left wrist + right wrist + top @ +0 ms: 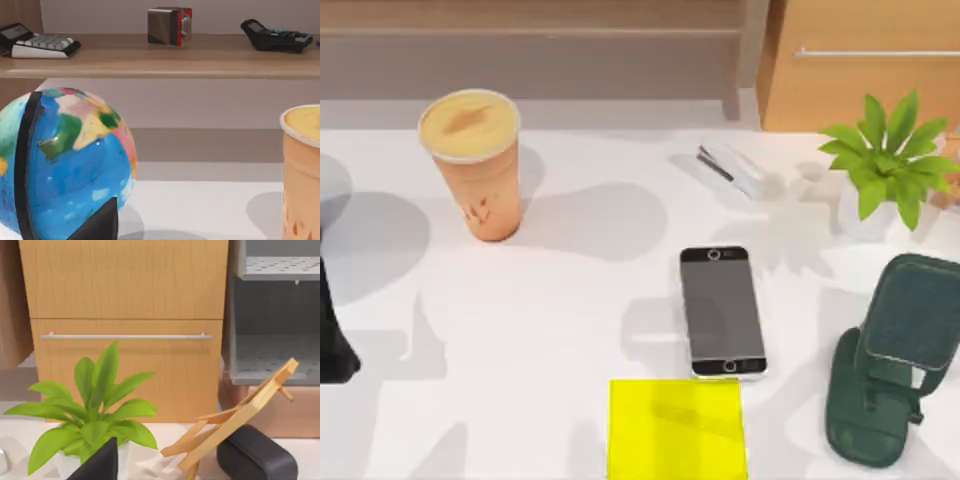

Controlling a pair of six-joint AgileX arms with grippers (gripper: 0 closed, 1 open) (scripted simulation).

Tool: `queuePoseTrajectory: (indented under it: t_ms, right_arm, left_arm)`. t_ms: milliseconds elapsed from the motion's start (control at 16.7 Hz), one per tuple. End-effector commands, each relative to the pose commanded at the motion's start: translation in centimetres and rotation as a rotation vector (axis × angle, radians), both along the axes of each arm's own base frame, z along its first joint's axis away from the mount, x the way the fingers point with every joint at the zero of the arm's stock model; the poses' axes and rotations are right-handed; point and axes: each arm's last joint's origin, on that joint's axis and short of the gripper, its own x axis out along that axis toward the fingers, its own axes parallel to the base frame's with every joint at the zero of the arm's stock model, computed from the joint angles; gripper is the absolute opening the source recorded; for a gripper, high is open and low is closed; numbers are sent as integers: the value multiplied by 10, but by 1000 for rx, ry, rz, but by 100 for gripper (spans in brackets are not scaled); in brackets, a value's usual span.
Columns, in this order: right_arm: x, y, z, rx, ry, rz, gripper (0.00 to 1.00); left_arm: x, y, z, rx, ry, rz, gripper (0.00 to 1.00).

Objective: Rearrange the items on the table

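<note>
White table (570,330): cup (472,160), smartphone (722,312), yellow square (677,428); tool states unclear.

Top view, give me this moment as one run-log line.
cup upright, far left | phone flat, centre, beside yellow pad | dark green stand at right edge | left arm at left edge

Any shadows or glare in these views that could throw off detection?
Top view: broad soft grey shadows lie across the table, one stretching right from the drink cup, and the smartphone screen has a pale sheen. Left wrist view: a faint shadow sits beside the cup, with no harsh glare. Right wrist view: even light, with soft shadows under the plant.
</note>
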Motion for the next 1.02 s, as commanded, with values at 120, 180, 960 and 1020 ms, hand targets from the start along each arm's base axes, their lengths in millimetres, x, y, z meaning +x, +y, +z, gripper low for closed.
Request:
queuePoseTrajectory:
  t_ms: [120,180,960,1020]
  right_arm:
    - [0,0,0,0,1,0,100]
    - [0,0,2,-5,11,-2,100]
    - [78,-17,71,-280,887,54,100]
    - [91,-20,71,-296,977,79,100]
  left_arm:
    - [0,0,0,0,0,0,100]
    - [0,0,0,0,0,0,100]
    - [0,0,0,0,0,0,100]
    - [0,0,0,0,0,0,100]
